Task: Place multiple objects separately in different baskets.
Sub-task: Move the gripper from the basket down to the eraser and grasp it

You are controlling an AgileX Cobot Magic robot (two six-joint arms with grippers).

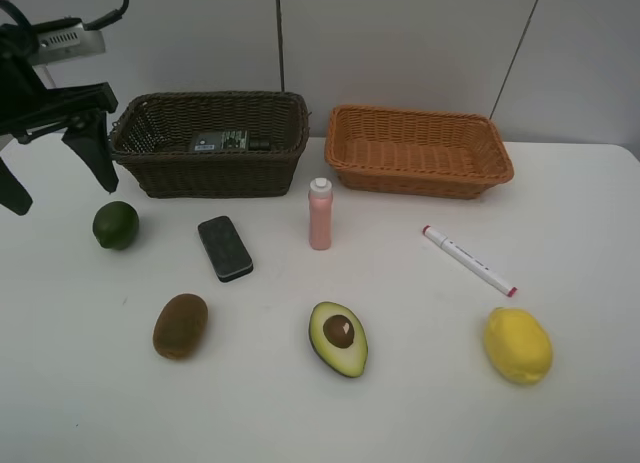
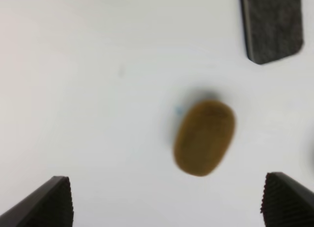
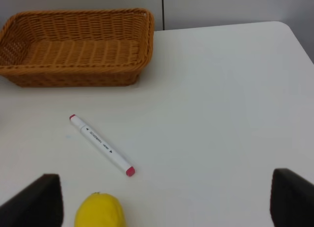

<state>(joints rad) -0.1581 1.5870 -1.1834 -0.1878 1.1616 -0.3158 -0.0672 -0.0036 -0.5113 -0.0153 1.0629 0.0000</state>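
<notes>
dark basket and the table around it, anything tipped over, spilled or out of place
Nothing stands out. A dark-green item lies flat inside the dark basket, the pink bottle stands upright on the table, and nothing looks spilled or damaged.

A robot lab's test bench: a white table point(image 1: 590, 423) against plain grey wall panels point(image 1: 400, 43), a cabled robot arm point(image 1: 45, 101) alongside.

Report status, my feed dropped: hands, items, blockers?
Left hand, right hand open, empty. Kiwi, lime on table; dark basket holds green item. Nothing in the way.
</notes>
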